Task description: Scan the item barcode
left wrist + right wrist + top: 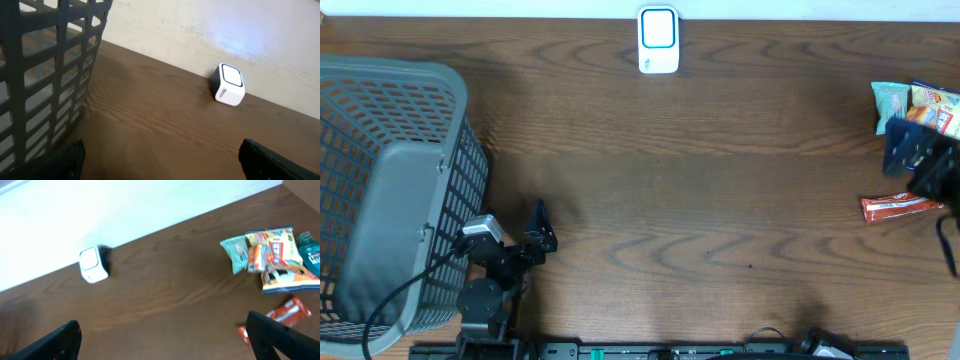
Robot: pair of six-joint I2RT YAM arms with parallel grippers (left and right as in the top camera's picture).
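"Starting on the left: what is where?"

"The grey basket [390,180] sits at the left end of the table [720,200]. The left gripper [535,235] is just beside it, jaws wide apart and holding nothing. The white scanner [658,40] stands at the far edge, in the middle. On the right is a heap of snack packets [915,100], with the red packet [900,207] lying flat near it, apart from the heap."

"And the right gripper [162,330]?"

"Over that corner, jaws spread wide, empty (its wrist view shows wood between the fingers, and the red packet by the right one)."

"Which would you take?"

"The red packet, I think, since it lies alone. It's likely light, soft, crinkly film, and slippery too. I'd pinch it across its narrow width near the middle, gently, so it neither crumples nor slides. I cannot see its barcode from here."
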